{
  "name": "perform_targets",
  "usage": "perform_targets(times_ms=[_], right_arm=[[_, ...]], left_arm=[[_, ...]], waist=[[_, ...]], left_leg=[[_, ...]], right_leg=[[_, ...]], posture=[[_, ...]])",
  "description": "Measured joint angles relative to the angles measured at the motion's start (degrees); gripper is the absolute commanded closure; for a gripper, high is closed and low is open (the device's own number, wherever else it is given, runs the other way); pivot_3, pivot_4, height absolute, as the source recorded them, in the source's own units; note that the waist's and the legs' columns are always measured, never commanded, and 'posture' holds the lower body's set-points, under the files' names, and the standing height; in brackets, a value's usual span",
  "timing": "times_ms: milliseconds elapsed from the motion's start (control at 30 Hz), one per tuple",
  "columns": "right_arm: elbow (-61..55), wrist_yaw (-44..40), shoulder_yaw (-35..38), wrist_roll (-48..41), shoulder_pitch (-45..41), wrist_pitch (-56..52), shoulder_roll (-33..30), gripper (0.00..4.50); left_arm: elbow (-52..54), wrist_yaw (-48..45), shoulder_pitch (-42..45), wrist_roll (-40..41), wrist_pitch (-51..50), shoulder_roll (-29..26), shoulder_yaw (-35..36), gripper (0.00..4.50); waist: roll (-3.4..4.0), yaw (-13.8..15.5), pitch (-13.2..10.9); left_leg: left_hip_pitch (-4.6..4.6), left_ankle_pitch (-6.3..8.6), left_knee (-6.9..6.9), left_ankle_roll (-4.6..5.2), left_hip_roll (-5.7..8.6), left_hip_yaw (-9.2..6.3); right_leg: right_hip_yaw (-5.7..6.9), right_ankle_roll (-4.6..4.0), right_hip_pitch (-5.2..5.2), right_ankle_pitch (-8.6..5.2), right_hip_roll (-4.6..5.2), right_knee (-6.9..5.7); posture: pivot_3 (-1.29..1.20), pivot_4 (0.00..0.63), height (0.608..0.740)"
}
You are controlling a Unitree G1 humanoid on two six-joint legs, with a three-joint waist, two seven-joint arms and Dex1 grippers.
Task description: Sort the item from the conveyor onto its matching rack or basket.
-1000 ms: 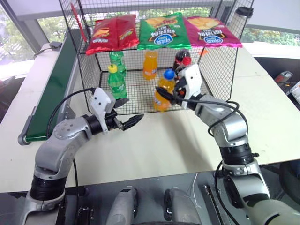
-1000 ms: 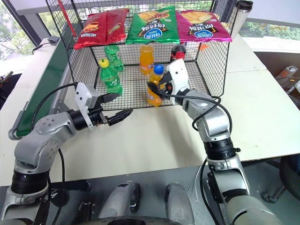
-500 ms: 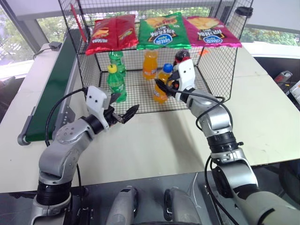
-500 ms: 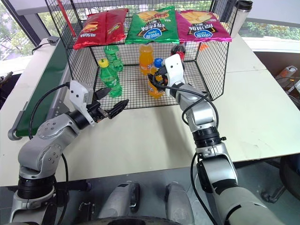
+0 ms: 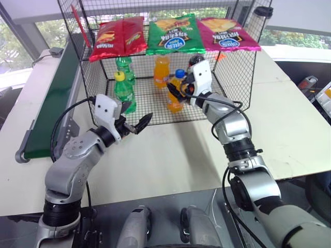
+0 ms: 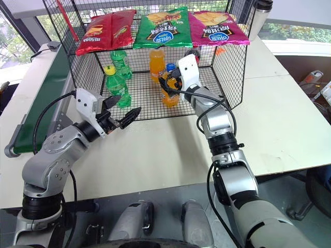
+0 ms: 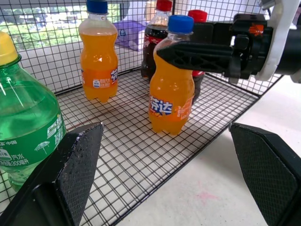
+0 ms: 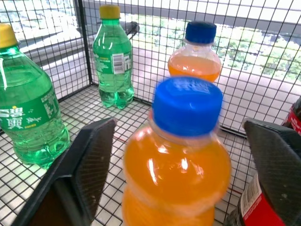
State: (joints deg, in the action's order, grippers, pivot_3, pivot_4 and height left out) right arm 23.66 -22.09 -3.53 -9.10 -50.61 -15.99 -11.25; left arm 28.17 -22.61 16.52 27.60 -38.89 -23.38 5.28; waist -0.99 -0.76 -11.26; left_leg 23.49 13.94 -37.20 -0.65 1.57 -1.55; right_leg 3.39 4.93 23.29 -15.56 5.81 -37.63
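Note:
The item [image 5: 176, 96], an orange soda bottle with a blue cap, stands upright on the grid floor of the black wire basket [image 5: 153, 117], near its open front. My right gripper [image 5: 175, 89] reaches into the basket, open, with one finger on each side of the bottle's neck and a gap to both, as the right wrist view shows around the item [image 8: 181, 155]. My left gripper [image 5: 137, 114] hovers open and empty over the table just before the basket's front left corner. The dark green conveyor [image 5: 54, 98] runs along the table's left side.
In the basket also stand two green bottles [image 5: 124, 91], another orange bottle [image 5: 161, 70] at the back and two cola bottles to the right of the item. Three chip bags [image 5: 170, 34] lie on the wire shelf above. White tabletop lies in front.
The right gripper carried the bottle deeper into the basket, then opened and let go of it. The bottle now stands upright on the grid floor. The left gripper swung slightly outward.

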Motion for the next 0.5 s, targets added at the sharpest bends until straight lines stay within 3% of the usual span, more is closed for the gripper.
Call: perform_targets(times_ms=[233, 500], right_arm=[[-10.21, -3.48, -0.23, -0.52, 3.76, -4.96, -1.78, 0.01], [-26.94, -7.41, -0.07, -2.84, 13.03, -15.75, -8.07, 0.01]], left_arm=[[0.06, -0.01, -0.64, 0.01, 0.19, -0.01, -0.04, 0.0], [0.06, -0.64, -3.92, -1.03, 1.38, -0.18, -0.63, 0.0]], waist=[[0.0, 0.14, 0.0], [0.0, 0.16, 0.0]], left_leg=[[0.0, 0.0, 0.0, -0.01, -0.04, 0.01], [-0.01, 0.0, 0.0, 0.0, -0.08, 0.02]], right_leg=[[0.0, -0.03, 0.0, 0.02, -0.03, 0.0], [-0.01, -0.04, 0.0, 0.02, -0.05, 0.01]], posture=[[0.0, 0.15, 0.739], [0.0, 0.15, 0.739]])
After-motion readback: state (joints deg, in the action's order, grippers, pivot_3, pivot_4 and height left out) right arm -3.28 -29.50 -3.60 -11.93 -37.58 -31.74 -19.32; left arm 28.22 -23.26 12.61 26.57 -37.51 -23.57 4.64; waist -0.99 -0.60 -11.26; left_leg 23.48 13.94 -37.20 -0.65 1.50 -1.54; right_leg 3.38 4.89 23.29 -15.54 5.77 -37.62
